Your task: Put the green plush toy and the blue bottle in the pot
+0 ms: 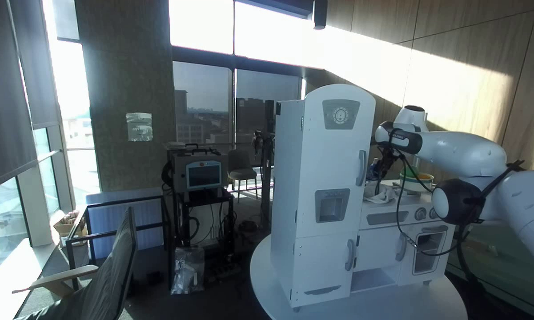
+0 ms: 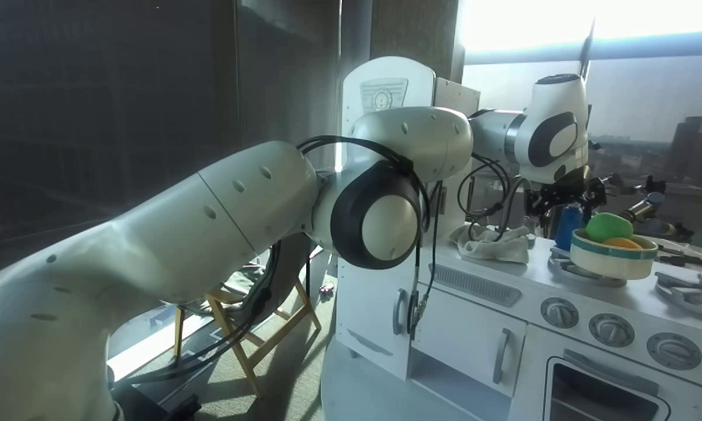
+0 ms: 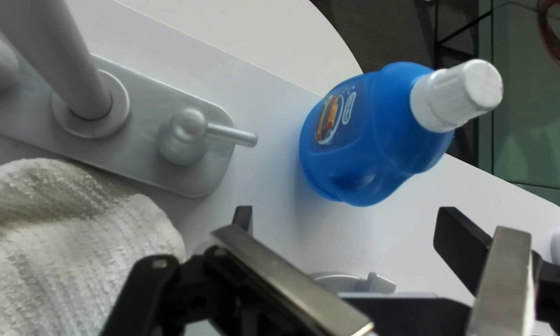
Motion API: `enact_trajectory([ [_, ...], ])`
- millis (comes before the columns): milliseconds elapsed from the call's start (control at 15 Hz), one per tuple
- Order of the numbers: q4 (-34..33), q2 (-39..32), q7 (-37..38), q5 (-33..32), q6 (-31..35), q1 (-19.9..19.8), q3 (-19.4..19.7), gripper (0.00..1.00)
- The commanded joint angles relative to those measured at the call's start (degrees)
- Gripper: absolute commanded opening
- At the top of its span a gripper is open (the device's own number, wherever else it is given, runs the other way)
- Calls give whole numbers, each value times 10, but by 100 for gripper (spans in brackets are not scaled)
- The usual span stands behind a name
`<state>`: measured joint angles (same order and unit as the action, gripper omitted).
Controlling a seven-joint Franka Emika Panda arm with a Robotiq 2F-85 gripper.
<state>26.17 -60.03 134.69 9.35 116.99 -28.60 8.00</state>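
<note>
Just beyond the fingers [image 3: 506, 275] of the gripper [image 3: 349, 247], which are spread well apart, the blue bottle [image 3: 354, 154] stands upright on the white counter [image 3: 270, 186]. Near these same fingers, in an exterior view, the green plush toy [image 2: 609, 227] lies inside the pot [image 2: 611, 263], next to an orange object [image 2: 622, 243].

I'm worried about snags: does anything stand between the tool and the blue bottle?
Nothing visible does. In the wrist view the open tool faces the blue bottle; the faucet handle lies left of it, possibly near the tool's path.
</note>
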Motion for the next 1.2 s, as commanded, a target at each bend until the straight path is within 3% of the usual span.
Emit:
enact_trajectory([
  [0,-17,-9,17,-7,23,1,-4,100],
  [133,-17,-10,10,-3,29,1,-10,100],
  [200,-16,-11,9,-4,29,2,-10,75],
  [267,-15,-11,10,-5,29,3,-11,74],
  [867,-17,-18,6,-7,55,4,-9,8],
  [1133,-11,-11,4,-9,52,3,-8,10],
])
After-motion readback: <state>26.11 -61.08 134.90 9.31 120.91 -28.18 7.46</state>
